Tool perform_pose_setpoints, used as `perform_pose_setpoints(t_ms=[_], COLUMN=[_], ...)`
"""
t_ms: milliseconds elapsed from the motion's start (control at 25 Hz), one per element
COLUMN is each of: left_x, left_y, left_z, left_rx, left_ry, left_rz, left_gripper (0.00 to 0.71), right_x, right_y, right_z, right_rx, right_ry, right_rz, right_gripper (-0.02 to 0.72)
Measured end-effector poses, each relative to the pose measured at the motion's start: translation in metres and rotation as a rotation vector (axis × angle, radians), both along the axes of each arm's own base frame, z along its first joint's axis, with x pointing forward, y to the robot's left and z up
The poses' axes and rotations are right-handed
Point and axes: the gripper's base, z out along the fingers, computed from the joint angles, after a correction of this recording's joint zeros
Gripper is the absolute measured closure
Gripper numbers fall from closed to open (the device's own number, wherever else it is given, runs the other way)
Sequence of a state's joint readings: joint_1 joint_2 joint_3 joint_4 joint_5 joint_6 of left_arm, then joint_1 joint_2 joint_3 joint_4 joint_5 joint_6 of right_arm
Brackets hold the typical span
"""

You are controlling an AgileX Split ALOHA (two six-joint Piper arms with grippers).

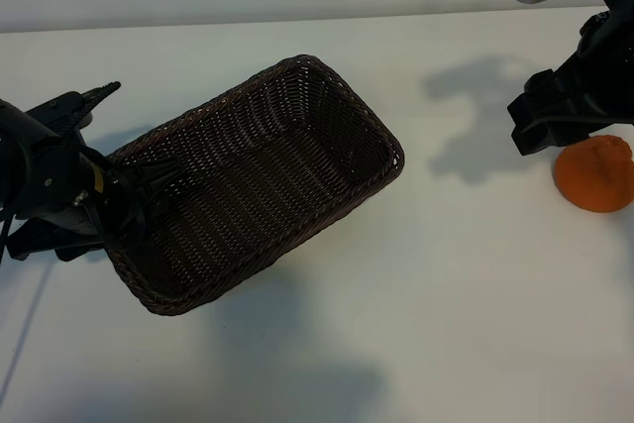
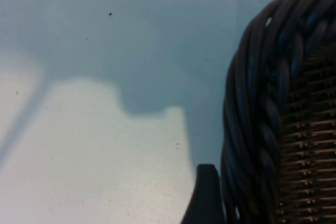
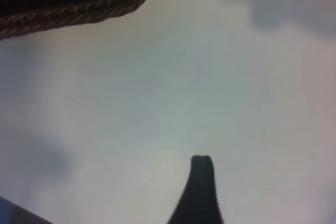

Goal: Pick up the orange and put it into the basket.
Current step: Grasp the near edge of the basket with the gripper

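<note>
Left gripper (image 1: 149, 190) at basket (image 1: 327, 96) rim, fingers either side of it; pinch or gap unclear. Right gripper (image 1: 555, 131) spread, beside orange (image 1: 594, 177).

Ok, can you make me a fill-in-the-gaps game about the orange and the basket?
1. The orange lies on the ____, not in the basket.
2. The basket has ____ inside it.
3. The arm nearest the orange is the ____ one.
4. The left hand is at the basket's ____.

Missing words: table; nothing; right; rim
</note>
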State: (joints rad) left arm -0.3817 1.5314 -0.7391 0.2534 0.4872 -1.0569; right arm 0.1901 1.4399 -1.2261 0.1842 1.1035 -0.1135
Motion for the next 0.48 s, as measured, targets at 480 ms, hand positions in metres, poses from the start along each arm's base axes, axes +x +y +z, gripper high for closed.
perform_pose_setpoints(t_ms=[480], left_x=[0.001], left_y=[0.0], left_z=[-0.02], left_rx=[0.039], left_ry=[0.087], left_rz=[0.002], left_gripper=[0.111], right_x=[0.0], right_y=[0.0], right_z=[0.0], right_rx=[0.003], right_ry=[0.001], right_rz=[0.0], right_gripper=[0.108])
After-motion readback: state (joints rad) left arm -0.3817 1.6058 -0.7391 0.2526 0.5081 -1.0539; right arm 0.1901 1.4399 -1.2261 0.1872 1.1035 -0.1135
